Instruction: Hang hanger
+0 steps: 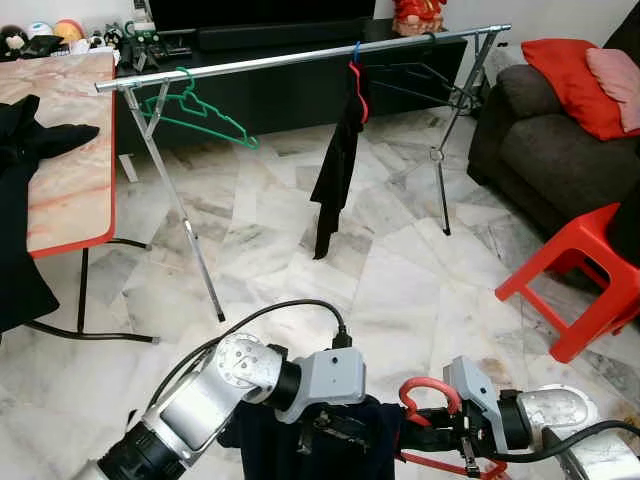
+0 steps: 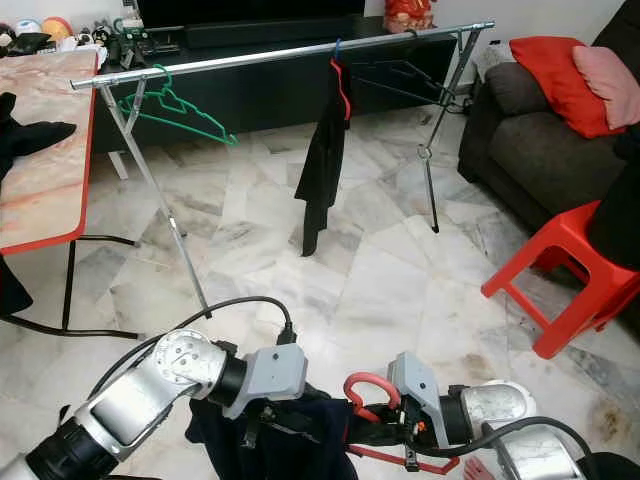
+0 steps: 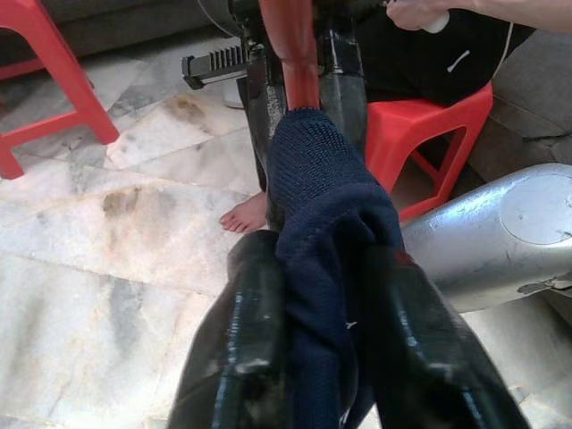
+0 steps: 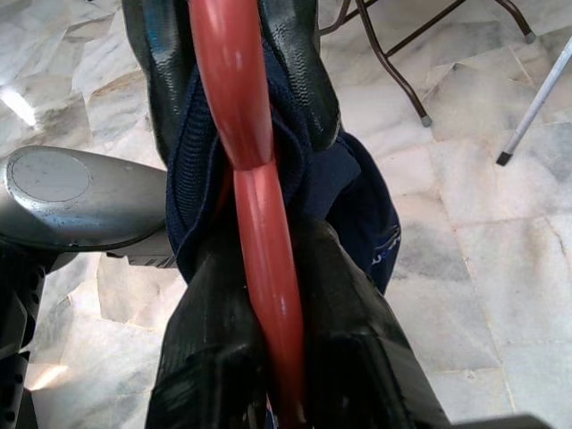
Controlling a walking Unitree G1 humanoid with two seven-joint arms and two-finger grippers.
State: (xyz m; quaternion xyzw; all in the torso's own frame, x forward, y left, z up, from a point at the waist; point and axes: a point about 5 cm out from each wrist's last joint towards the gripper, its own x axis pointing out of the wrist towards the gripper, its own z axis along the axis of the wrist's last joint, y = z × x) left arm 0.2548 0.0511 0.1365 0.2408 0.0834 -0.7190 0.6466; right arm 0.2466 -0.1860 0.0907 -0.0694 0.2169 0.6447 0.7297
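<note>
Red hanger (image 4: 255, 206) carries a navy garment (image 3: 326, 223); green hanger (image 1: 200, 112) on silver rail (image 1: 300, 57); white-veined marble floor (image 1: 400, 270).

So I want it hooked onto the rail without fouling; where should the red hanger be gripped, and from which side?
Grip the red hanger on its bar just below the hook, from the robot's right, as the right gripper does. That leaves the hook upright and free for the rail, while the left gripper steadies the navy garment.

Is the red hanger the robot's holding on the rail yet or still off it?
Off: the right gripper holds the red hanger low, far below the rail.
</note>
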